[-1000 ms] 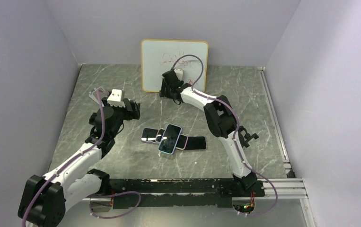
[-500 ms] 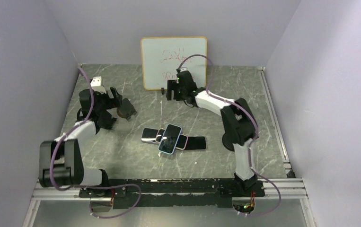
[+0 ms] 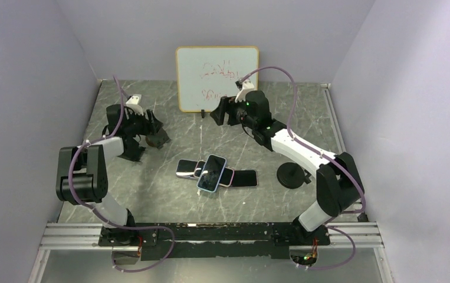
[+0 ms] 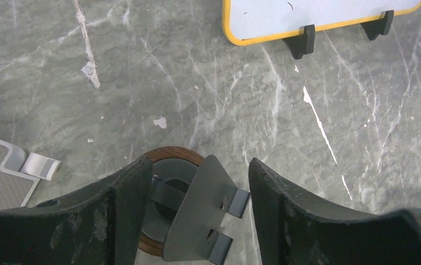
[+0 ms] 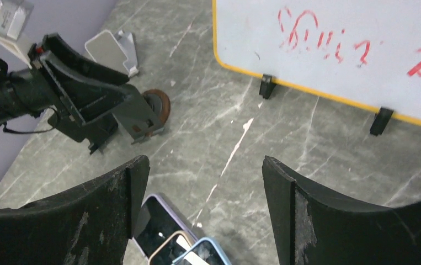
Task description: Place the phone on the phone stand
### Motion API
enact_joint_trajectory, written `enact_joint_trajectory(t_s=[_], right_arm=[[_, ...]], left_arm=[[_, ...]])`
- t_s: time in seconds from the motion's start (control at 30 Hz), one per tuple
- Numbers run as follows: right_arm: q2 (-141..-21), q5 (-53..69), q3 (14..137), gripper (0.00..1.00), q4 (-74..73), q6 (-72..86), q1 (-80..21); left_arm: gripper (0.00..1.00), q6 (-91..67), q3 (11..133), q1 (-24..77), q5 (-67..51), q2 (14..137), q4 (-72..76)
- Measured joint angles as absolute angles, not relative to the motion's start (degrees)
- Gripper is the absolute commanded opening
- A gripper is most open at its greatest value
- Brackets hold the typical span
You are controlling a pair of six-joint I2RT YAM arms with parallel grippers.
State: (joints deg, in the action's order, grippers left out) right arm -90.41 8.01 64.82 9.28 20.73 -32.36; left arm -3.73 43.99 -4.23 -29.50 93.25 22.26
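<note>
Several phones lie overlapped mid-table, a blue-cased phone point(image 3: 212, 173) on top and a purple-cased phone point(image 5: 155, 221) at the pile's left end. The phone stand point(image 4: 197, 215), a grey metal plate on a round wood-rimmed base, stands at the left point(image 3: 158, 138). My left gripper point(image 4: 197, 165) is low over it point(image 3: 151, 127), open, one finger on each side. The right finger just meets the stand's lip, while the left finger stands apart from the plate. My right gripper point(image 5: 205, 165) hangs open and empty in front of the whiteboard point(image 3: 219, 111), above and behind the phones.
A whiteboard point(image 3: 216, 76) with red scribbles stands on feet at the back. A black round-based stand point(image 3: 293, 175) sits right of the phones, by the right arm. A silver stand point(image 4: 4, 171) lies left of the left gripper, also seen from the right wrist point(image 5: 111, 47).
The left arm swung back and brought its gripper down over the stand, jaws narrowing. The right arm folded out to the right, its gripper rising in front of the whiteboard and opening a little.
</note>
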Motion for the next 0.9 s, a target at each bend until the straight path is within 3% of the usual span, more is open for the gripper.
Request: enact_joint_trajectory(t_s=[0.13,0.2,0.3,0.63,0.9], right_arm=[[-90.1,8.4,63.2,0.79,8.7,20.7,-32.3],[-90.1,8.6,63.1,0.79,8.7,20.7,-32.3],[-90.0,8.9,63.1,0.79,8.7,20.7,-32.3],[-90.0,9.6,63.1,0.8,8.4,20.3,-32.2],[-88.7,9.7,63.1,0.81,8.2,20.0,-32.1]], left_arm=[[0.52,-3.1,45.6,-4.2,-30.9,95.3,21.3],[0.41,-2.7,46.9,-4.2,-32.2,96.7,21.1],[0.06,-1.7,50.0,-4.2,-34.5,100.1,20.1],[0.05,2.5,56.9,-1.5,-43.9,104.9,16.1],[0.05,6.2,70.8,13.4,-45.5,108.7,9.2]])
